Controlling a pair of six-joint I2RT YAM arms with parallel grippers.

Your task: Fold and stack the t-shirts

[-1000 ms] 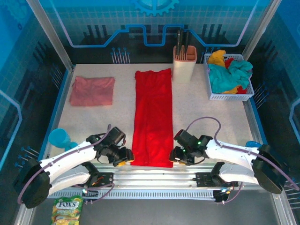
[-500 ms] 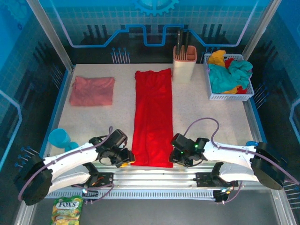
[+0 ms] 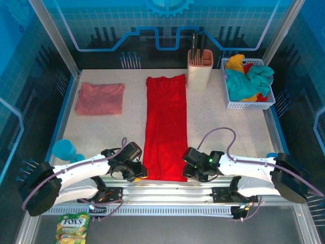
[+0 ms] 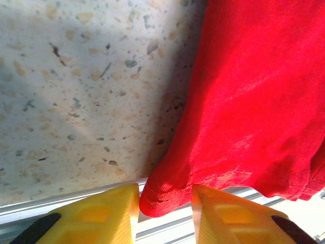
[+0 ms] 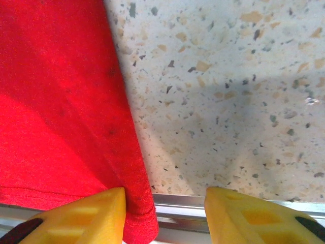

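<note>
Red t-shirt (image 3: 165,127) lies as a long strip from 12 to 6 o'clock on the table (image 3: 223,132), with the left gripper (image 4: 165,198) narrowly parted astride its 7 o'clock corner and the right gripper (image 5: 165,201) parted wider over its 5 o'clock corner, neither clamping yet.

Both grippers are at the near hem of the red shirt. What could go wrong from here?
The right gripper has a corner of the red t-shirt against one finger only; it may pinch just the edge, or miss. The left gripper straddles its corner squarely, so an uneven lift could skew the fold. The hem overhangs the metal rail, which the fingers might strike.
</note>
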